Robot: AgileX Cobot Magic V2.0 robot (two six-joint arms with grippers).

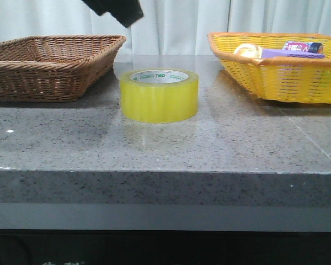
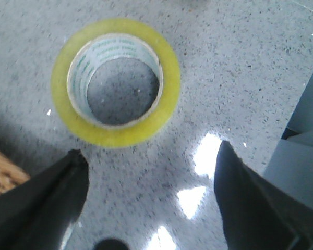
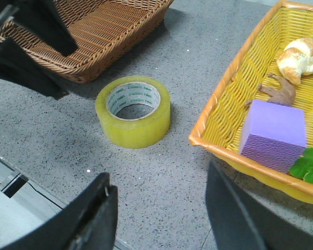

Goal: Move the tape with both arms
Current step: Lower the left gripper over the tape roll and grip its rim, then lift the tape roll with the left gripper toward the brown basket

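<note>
The tape, a fat translucent yellow roll with a white core and green print, lies flat on the grey stone table between the two baskets. It also shows in the left wrist view and the right wrist view. My left gripper is open and empty, hovering above the table just short of the roll. A black part of the left arm shows at the top of the front view. My right gripper is open and empty, apart from the roll, near the yellow basket.
A brown wicker basket stands at the back left. A yellow basket at the back right holds a purple block, a bread roll, a small brown figure and a green leaf. The table's front edge is near.
</note>
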